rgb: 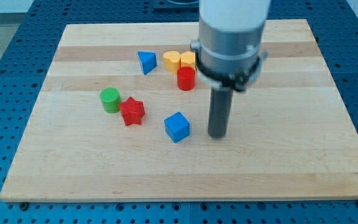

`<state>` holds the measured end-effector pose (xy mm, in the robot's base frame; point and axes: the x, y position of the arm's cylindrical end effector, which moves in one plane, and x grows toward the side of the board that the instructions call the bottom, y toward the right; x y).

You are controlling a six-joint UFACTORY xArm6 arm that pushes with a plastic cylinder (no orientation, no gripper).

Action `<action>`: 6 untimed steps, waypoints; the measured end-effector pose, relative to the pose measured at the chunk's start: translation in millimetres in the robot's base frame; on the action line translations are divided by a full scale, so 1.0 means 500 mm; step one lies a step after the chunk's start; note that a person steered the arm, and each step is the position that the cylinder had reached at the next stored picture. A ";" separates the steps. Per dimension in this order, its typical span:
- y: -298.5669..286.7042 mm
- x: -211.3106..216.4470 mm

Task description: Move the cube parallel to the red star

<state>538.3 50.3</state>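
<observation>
The rod is standing upright over the wooden table (328, 155), and my tip (217, 135) is resting just right of centre in the frame. There is no gripper on this arm, so nothing is being grasped. The blue cube (177, 127) is sitting just left of my tip, apart from it. Further left, the red star (132, 111) is lying slightly higher in the frame than the cube, touching the green cylinder (110, 99) at its upper left. Towards the frame's top, the red cylinder (186, 79) is sitting below two yellow blocks (179, 61), with the blue triangular block (146, 62) to their left.
</observation>
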 end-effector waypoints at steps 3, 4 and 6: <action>-0.115 0.042; -0.119 0.036; -0.186 -0.046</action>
